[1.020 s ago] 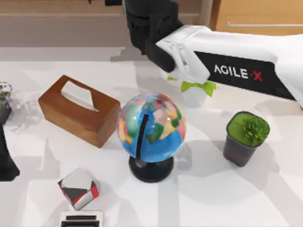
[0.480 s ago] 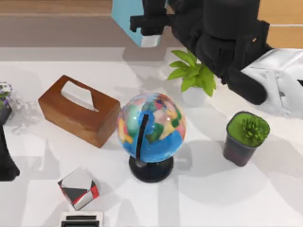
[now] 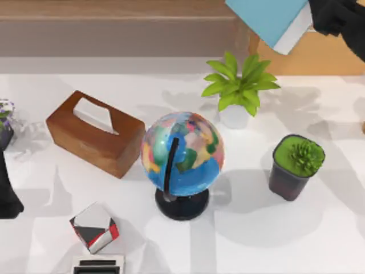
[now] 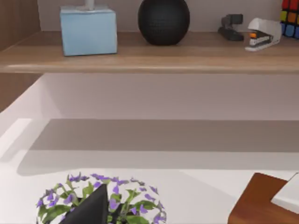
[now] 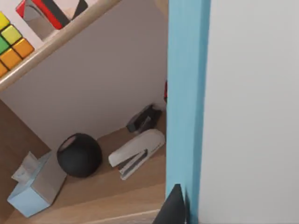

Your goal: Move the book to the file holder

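from above, no lettering readable anywhere on the white table; the thin book with a pale blue cover and white page edge hangs tilted at the far right edge, over the wooden shelf, clamped by the right arm's black gripper. below sit a leafy green plant in a white pot, a multicoloured globe on a black stand, a brown wooden tissue box, a spiky green plant in a dark pot and a grey, red and white cube. the left arm is parked at the left edge. on the left wrist camera, the left gripper's dark fingertip sits over a purple-flowered plant; i cannot tell how its fingers stand. beyond, a shelf holds a light blue box, a black sphere and a white stapler. on the right wrist camera, the book's blue edge and whitish face loom close, unmarked.
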